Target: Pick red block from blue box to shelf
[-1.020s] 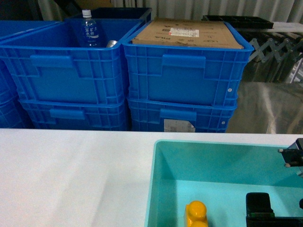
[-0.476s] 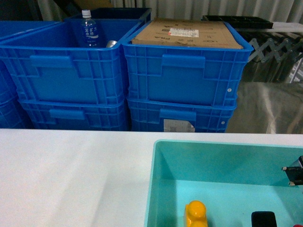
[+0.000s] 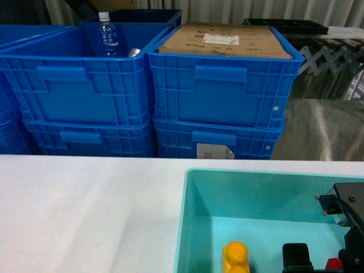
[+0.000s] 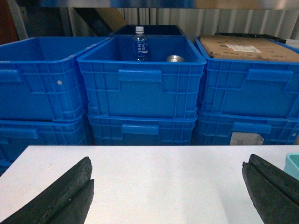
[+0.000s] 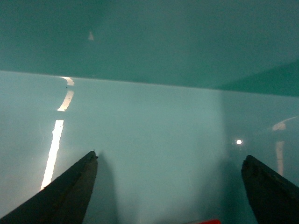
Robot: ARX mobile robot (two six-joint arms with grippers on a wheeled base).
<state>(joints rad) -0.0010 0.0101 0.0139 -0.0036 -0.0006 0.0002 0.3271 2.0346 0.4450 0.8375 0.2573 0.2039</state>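
Note:
The blue box [image 3: 189, 216] is a light turquoise tub at the lower right of the white table. My right gripper [image 3: 318, 260] reaches down inside it and is open. One black finger [image 3: 297, 257] shows next to an orange-yellow studded block [image 3: 236, 257]. A sliver of the red block [image 3: 334, 264] peeks out by the wrist. In the right wrist view the red block [image 5: 205, 221] lies at the bottom edge, between the spread fingers of the right gripper [image 5: 170, 156]. My left gripper [image 4: 168, 161] hangs open over bare tabletop, holding nothing. The shelf's edge shows along the top of the left wrist view.
Dark blue ribbed crates [image 3: 222, 91] are stacked behind the table; one holds a water bottle [image 3: 107, 34], another a cardboard sheet [image 3: 227, 41]. A shiny metal surface [image 3: 324, 128] lies at the right. The tub's corner [image 4: 293, 164] shows at the left wrist view's right edge.
My right gripper dipped lower in the tub. Its wrist now shows more, and the red block's edge has appeared beside it.

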